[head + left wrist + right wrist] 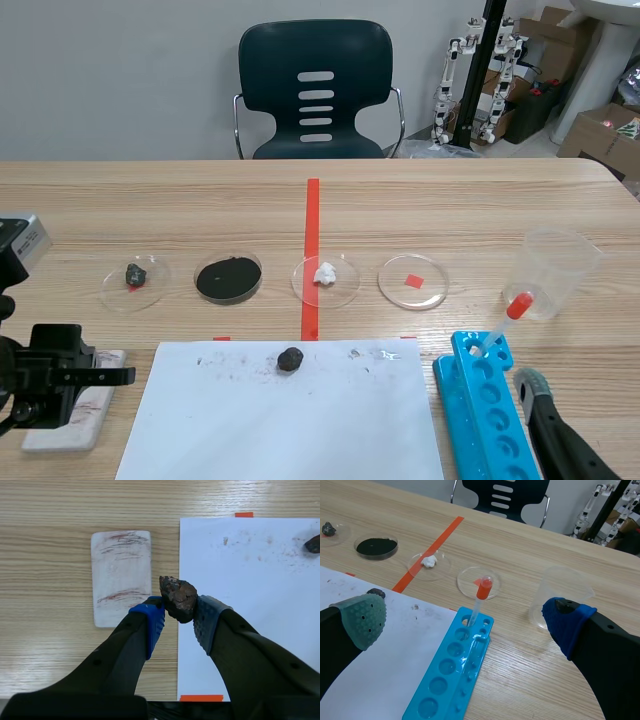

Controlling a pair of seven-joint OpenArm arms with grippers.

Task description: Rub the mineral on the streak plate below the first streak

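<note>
We note the left pincer clenched on the mineral just beside the streak plate, which bears two reddish streaks, but this rub has yet to begin; right pincer released.

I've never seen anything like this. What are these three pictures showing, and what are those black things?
It is a robot with two black arms at a wooden table. One picture looks out from between the arms; the other two come from cameras on each wrist. The left gripper is shut on a brown mineral, near a white streak plate bearing reddish marks. The right gripper is open, beside a blue well tray. A beaker and white paper also lie there.
</note>
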